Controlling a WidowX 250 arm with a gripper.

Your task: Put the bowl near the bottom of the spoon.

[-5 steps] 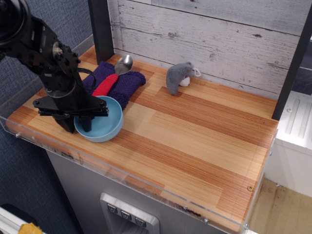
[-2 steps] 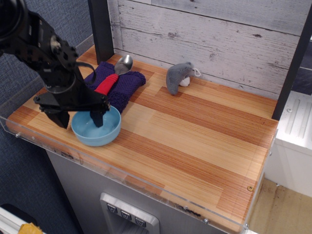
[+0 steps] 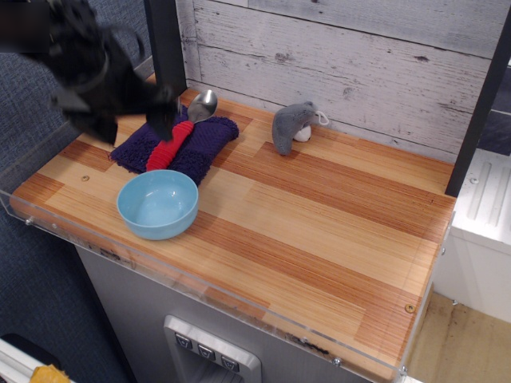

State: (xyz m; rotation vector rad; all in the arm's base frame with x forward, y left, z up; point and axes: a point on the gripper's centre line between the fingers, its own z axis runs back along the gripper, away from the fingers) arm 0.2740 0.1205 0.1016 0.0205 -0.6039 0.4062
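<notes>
The light-blue bowl [image 3: 158, 203] sits upright on the wooden table near the front left edge, just in front of the red handle end of the spoon. The spoon [image 3: 177, 132] lies on a purple knitted cloth [image 3: 196, 144], its silver head toward the back wall and its ribbed red handle pointing at the bowl. My black gripper [image 3: 132, 120] is raised above the cloth's left part, blurred by motion, with its two fingers spread apart and nothing between them. It is well clear of the bowl.
A grey stuffed mouse [image 3: 291, 125] stands near the back wall at centre. A black post [image 3: 164, 44] rises behind the cloth. A clear plastic lip [image 3: 200, 287] runs along the table's front edge. Bare wood [image 3: 335, 215] stretches to the right.
My gripper let go of the bowl and rose up and back toward the cloth. The bowl settled flat at the front left, below the spoon's handle.
</notes>
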